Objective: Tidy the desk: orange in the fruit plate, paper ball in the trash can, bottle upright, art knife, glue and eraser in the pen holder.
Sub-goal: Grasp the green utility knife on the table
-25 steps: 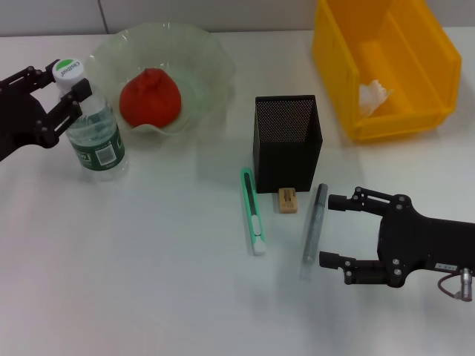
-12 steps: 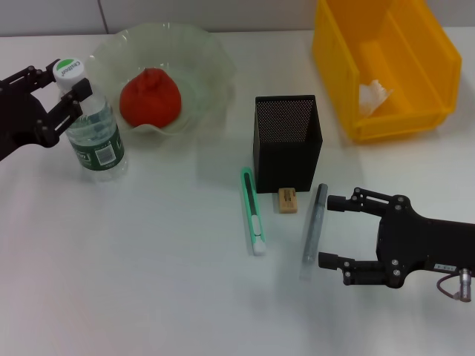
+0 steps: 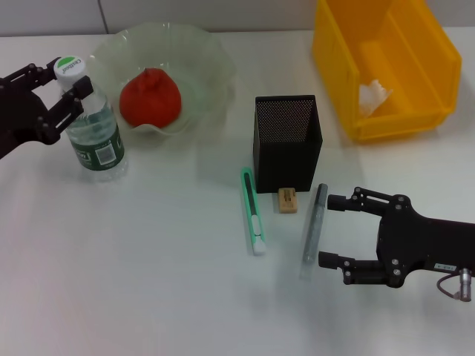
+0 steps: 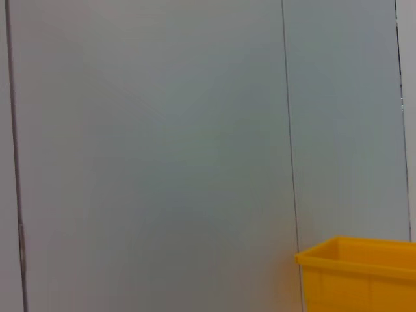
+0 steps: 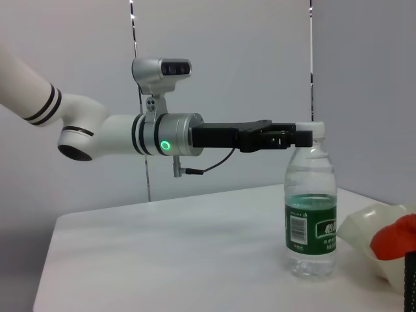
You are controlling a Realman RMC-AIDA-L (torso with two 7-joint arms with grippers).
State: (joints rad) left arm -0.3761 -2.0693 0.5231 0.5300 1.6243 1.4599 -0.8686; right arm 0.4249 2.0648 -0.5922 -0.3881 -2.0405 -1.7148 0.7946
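Head view: left pincer (image 3: 65, 90) sits at the neck of the bottle (image 3: 94, 133), fingers either side just under the cap; gripping or just let go, can't tell. Bottle stands upright on the table (image 3: 148, 282), prob. steadied there. Orange (image 3: 151, 97) in fruit plate (image 3: 215, 67), paper ball (image 3: 373, 95) in trash can (image 3: 349, 67). Right pincer (image 3: 324, 231) spread wide, level w/ the glue (image 3: 312, 222) & just beside it, likely next pick. Art knife (image 3: 253, 211) & eraser (image 3: 288, 199) lie by the pen holder (image 3: 287, 141), not yet in.

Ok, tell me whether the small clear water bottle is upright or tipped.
Upright: the small clear plastic bottle stands on its base on the white desk, green-and-white cap up, the left claw at its neck.
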